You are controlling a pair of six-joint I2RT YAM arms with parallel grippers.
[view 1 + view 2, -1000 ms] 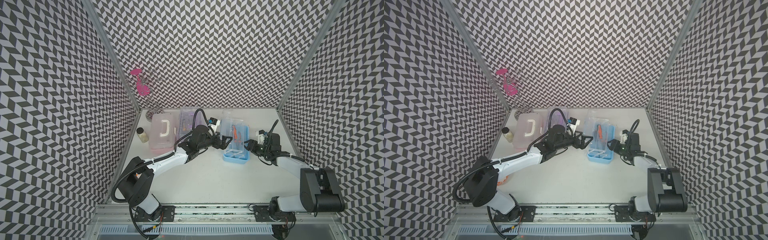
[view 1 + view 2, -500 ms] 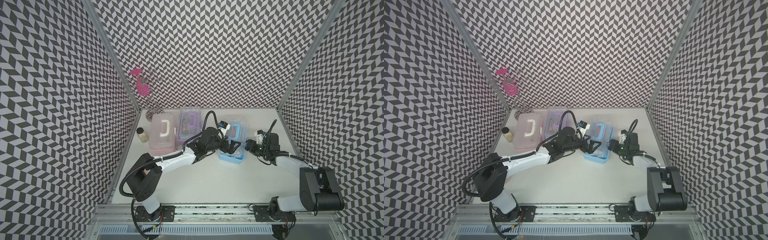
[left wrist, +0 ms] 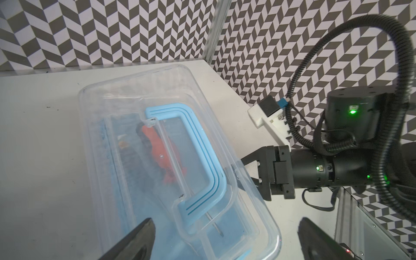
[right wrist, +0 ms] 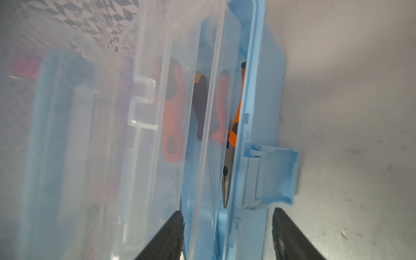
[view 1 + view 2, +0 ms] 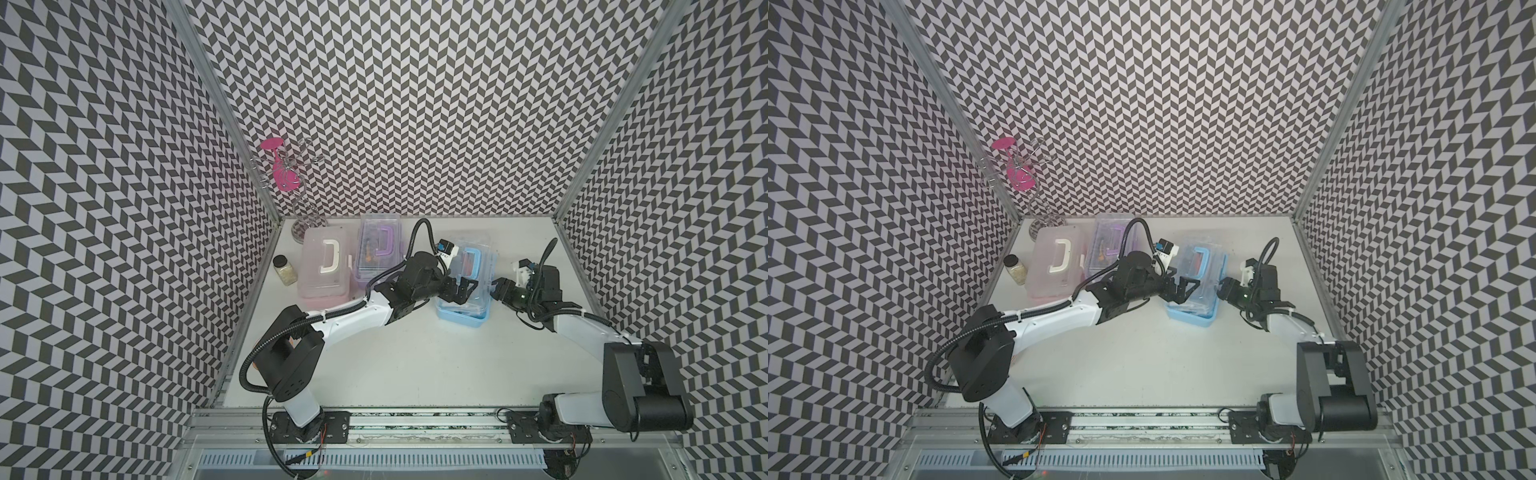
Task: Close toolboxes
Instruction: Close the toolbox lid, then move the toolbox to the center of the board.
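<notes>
The blue toolbox (image 5: pixel 461 322) lies mid-table, its clear lid (image 3: pixel 157 90) lowered over the base with tools inside. My left gripper (image 5: pixel 463 289) hovers open over the lid beside the blue handle (image 3: pixel 202 157), jaws wide with nothing between them. My right gripper (image 5: pixel 496 289) is open at the box's right side. In the right wrist view its fingertips (image 4: pixel 171 236) straddle the lid edge and base wall; a narrow gap shows there and the blue latch (image 4: pixel 270 175) hangs unfastened. The pink toolbox (image 5: pixel 322 270) and purple toolbox (image 5: pixel 380 249) sit at the back left, lids down.
A small jar (image 5: pixel 284 268) with a black cap stands left of the pink toolbox. A wire stand holding a pink glass (image 5: pixel 286 178) fills the back left corner. Patterned walls enclose three sides of the white table (image 5: pixel 415 365).
The blue toolbox's lid stood raised and now lies down over the base. My left arm swung right across the box with it. The right gripper stayed at the box's right side.
</notes>
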